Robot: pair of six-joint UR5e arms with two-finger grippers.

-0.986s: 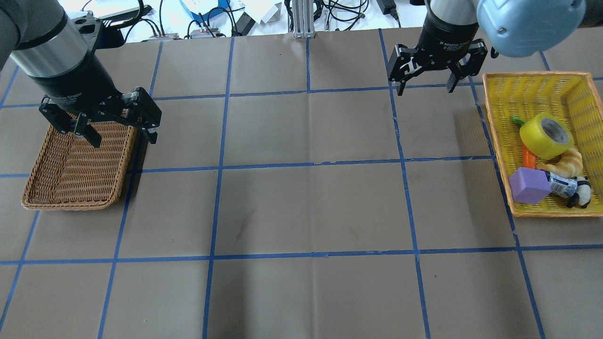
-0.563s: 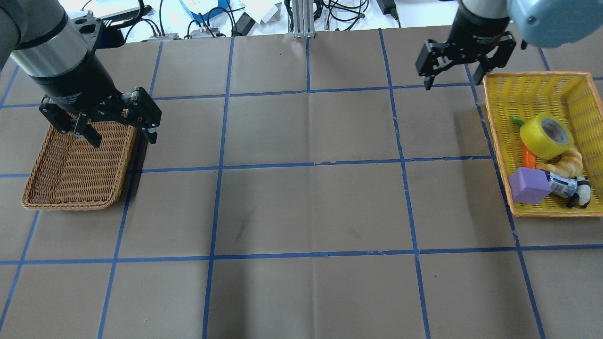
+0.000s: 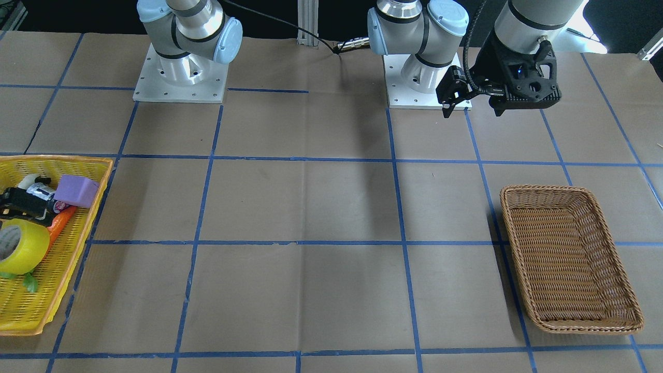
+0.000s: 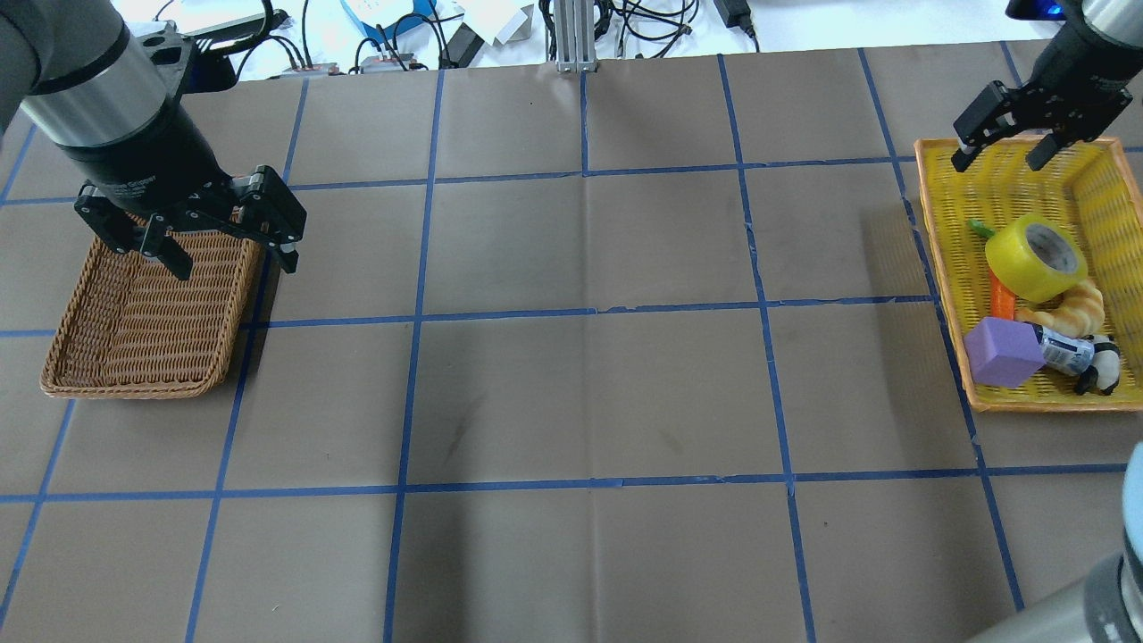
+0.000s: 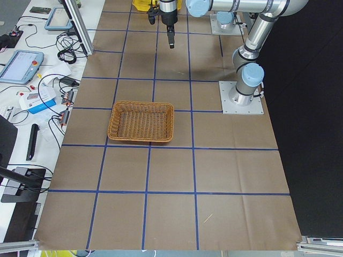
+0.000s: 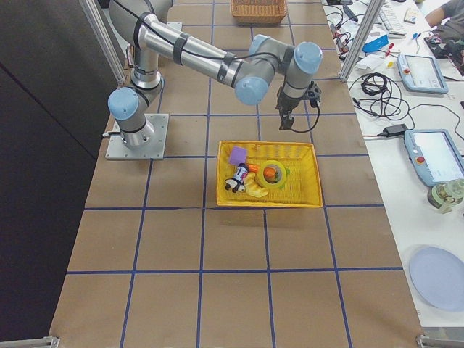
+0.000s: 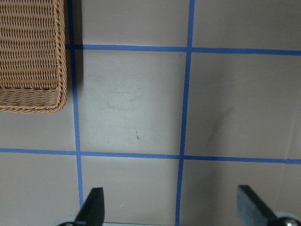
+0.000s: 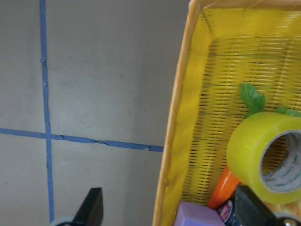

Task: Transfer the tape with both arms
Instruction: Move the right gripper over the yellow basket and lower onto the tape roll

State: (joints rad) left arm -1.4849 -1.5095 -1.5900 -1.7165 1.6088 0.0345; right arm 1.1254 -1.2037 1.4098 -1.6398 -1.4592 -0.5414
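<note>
The tape (image 4: 1036,257), a yellow roll with a grey-white core, lies on its side in the yellow basket (image 4: 1009,179) at the table's right. It also shows in the front view (image 3: 18,253) and the right wrist view (image 8: 265,157). My right gripper (image 4: 997,161) is open and empty. It hangs above the basket's far left corner, apart from the tape; its fingers frame the basket rim (image 8: 178,117) in the wrist view. My left gripper (image 4: 237,266) is open and empty above the bare table to the right of the wicker basket (image 4: 134,339).
A purple block (image 4: 1002,351), a carrot (image 4: 1000,299), a croissant (image 4: 1076,308) and a small can (image 4: 1063,350) lie beside the tape in the yellow basket. The wicker basket (image 3: 570,259) holds nothing. Brown paper with blue tape lines covers the table.
My right gripper has swung right, from over the bare table to above the yellow basket's far left corner, still open. The left arm and the objects have not moved.
</note>
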